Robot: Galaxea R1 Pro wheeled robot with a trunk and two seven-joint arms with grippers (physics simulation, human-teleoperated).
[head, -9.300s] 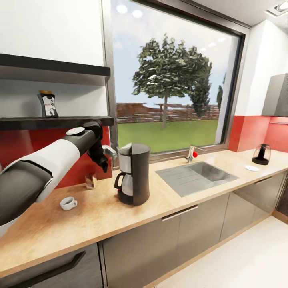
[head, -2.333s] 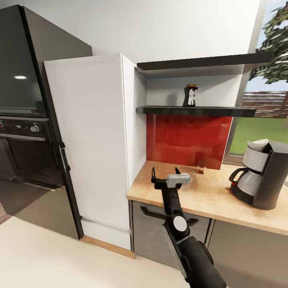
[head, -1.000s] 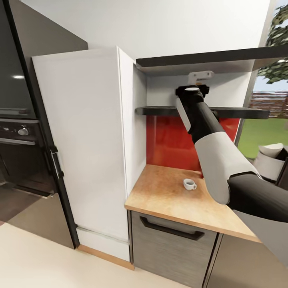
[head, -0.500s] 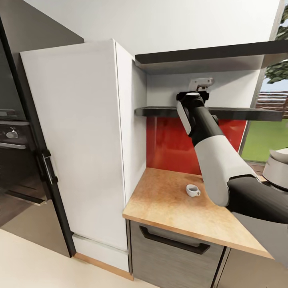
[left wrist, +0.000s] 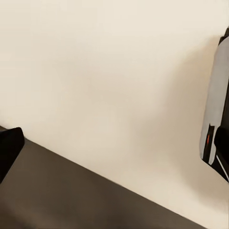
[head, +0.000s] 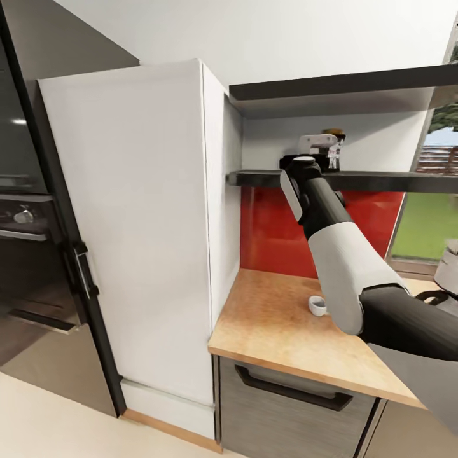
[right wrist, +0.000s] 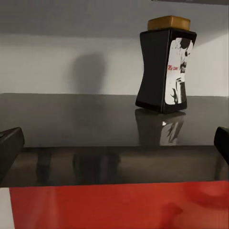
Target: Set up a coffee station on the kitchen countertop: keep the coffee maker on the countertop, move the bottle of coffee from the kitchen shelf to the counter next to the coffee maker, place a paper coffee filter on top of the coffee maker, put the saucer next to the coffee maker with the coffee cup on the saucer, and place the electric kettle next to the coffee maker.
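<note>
Black shelf (head: 381, 180), wall-mounted against the white wall, carries the bottle (right wrist: 166, 64), which stands upright and well back from the shelf's front edge. In the head view the bottle (head: 333, 150) is partly masked by the right tool (head: 318, 141), raised to shelf height just beside it. In the right wrist view the two fingertips sit at opposite margins with the shelf's front edge between them, so the right tool is spread wide and holds nothing; the bottle lies ahead, off centre toward one fingertip. Left tool: its wrist view looks at pale floor, and it is spread wide and holds nothing. Cup (head: 317, 305) rests on the table (head: 280, 331) near the wall edge, partly hidden by the right arm. Coffee maker (head: 448, 270) is cut off at the head view's right margin. Step in hand, by judgement: reaching to grasp the bottle. Recommended: shift sideways until the bottle is centred between the fingers, keep the fingers above the shelf board, advance level, and close on the narrow waist below the gold lid. Risk: a fingertip striking the bottle off centre could tip it or push it toward the wall.
</note>
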